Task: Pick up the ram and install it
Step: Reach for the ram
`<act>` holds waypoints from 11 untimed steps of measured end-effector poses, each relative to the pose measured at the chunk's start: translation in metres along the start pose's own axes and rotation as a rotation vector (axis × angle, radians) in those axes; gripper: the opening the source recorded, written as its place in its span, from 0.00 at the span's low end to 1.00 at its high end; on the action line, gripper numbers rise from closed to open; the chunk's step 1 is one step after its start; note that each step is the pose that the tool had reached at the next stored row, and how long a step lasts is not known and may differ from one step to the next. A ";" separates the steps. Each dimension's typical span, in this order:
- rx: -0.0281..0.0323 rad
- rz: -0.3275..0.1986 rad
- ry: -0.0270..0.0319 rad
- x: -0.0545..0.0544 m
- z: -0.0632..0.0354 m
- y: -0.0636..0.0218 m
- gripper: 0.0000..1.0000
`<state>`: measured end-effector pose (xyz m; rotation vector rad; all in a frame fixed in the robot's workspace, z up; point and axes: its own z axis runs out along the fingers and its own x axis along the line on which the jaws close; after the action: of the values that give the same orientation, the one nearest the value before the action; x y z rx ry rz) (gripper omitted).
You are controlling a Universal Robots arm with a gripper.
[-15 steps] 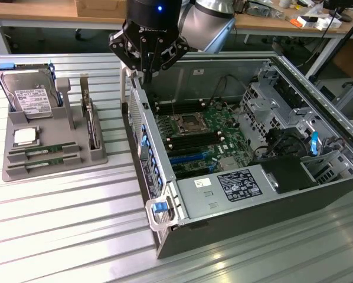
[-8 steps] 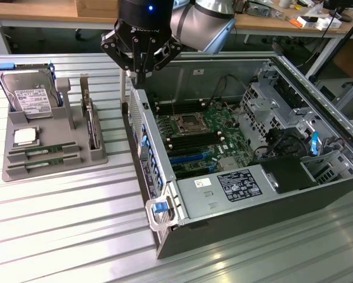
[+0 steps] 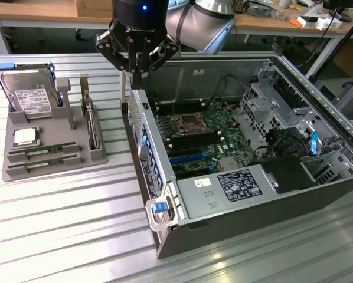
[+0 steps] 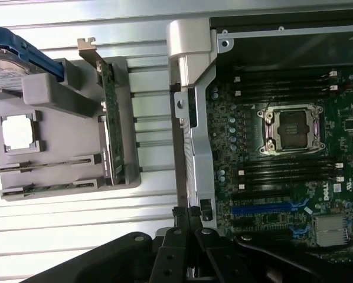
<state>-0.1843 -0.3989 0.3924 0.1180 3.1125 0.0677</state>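
Two ram sticks [image 3: 43, 150] [image 3: 45, 161] lie in slots at the front of the grey tray [image 3: 52, 172]; in the wrist view they are thin green strips [image 4: 49, 164] [image 4: 38, 190]. My gripper [image 3: 135, 74] hangs above the near wall of the open server case [image 3: 142, 147], between the tray and the motherboard. Its fingertips [image 4: 187, 213] are shut together with nothing visible between them. The black memory slots [image 3: 188, 141] [image 4: 283, 171] flank the empty CPU socket [image 3: 187, 122] [image 4: 291, 127].
The tray also holds a silver hard drive [image 3: 28, 94], a square CPU chip [image 3: 25, 137] [image 4: 18, 131] and an upright expansion card [image 3: 92, 125] [image 4: 111, 130]. A power supply [image 3: 235, 186] and drive cage [image 3: 277, 112] fill the case's other end. Everything rests on a ribbed metal table [image 3: 64, 224].
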 end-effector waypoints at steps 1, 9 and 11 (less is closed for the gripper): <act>0.0001 0.000 0.0001 0.000 0.0000 0.0000 0.11; 0.0000 0.000 0.0000 0.005 0.0002 -0.0004 0.11; 0.0000 0.000 0.0000 0.006 0.0002 -0.0005 0.11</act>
<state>-0.1902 -0.3989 0.3920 0.1179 3.1125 0.0677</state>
